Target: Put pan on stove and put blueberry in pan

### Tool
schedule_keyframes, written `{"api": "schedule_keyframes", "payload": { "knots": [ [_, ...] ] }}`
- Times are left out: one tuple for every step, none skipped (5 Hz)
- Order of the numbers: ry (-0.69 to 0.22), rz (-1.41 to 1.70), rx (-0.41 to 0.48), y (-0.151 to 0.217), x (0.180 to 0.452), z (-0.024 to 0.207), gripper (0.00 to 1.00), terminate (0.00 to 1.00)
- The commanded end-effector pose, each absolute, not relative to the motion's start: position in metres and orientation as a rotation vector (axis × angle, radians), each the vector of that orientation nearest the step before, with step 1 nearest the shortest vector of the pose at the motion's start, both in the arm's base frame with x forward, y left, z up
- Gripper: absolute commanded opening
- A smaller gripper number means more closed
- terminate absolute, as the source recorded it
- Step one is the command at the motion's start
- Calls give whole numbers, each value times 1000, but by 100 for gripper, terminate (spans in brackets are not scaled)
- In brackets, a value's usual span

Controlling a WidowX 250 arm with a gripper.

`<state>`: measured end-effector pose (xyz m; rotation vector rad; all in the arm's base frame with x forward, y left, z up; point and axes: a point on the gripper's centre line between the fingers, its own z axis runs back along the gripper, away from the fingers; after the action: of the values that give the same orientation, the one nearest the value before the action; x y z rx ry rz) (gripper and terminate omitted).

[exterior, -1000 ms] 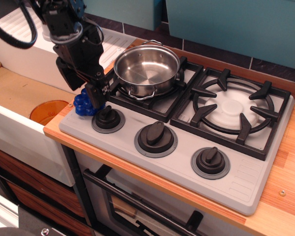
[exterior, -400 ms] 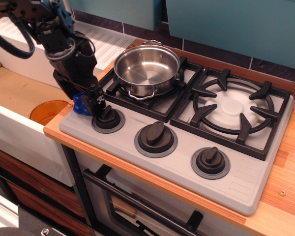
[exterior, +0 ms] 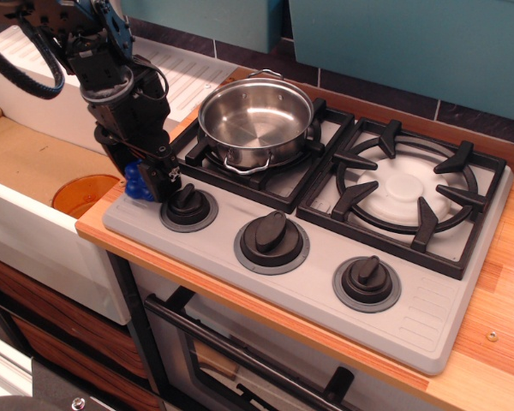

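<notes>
**Gripper down at the stove's left corner, on the blueberry**

Gripper [exterior: 151,177] sits low at the front-left corner of the stove [exterior: 428,330], just left of the leftmost knob [exterior: 188,206]. Its black fingers straddle the blueberry [exterior: 135,182]; a good part of the blue shows between and below them, the rest is hidden behind the gripper body. Cannot tell from this angle whether the fingers are actually pinching it or just standing around it.

Blueberry: on the stove's grey surface at that same corner, right by the edge, not in the pan.

Pan [exterior: 255,122]: upright on the stove's left burner grate [exterior: 278,184], nothing visible inside, one loop handle facing the knobs, the other toward the back wall.

Right burner grate [exterior: 407,193]: bare. Middle knob [exterior: 271,239] and right knob [exterior: 367,282] are along the stove's front strip, well clear of the gripper.

Orange disc [exterior: 81,193]: off the stove, down in the sink [exterior: 34,227] to its left, partly hidden behind the counter edge.
</notes>
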<state>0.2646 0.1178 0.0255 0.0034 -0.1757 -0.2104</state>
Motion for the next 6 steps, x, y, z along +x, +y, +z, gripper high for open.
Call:
{"api": "schedule_keyframes", "payload": {
  "knots": [
    [-160,-206,80,115,276,87,0,0],
    [-158,-206,87,105,286,110,0,0],
    [-163,-207,90,93,302,124,0,0],
    [-164,-219,82,82,317,132,0,0],
    [-177,-230,74,71,330,131,0,0],
    [-198,-250,51,63,339,129,100,0]
  ]
}}
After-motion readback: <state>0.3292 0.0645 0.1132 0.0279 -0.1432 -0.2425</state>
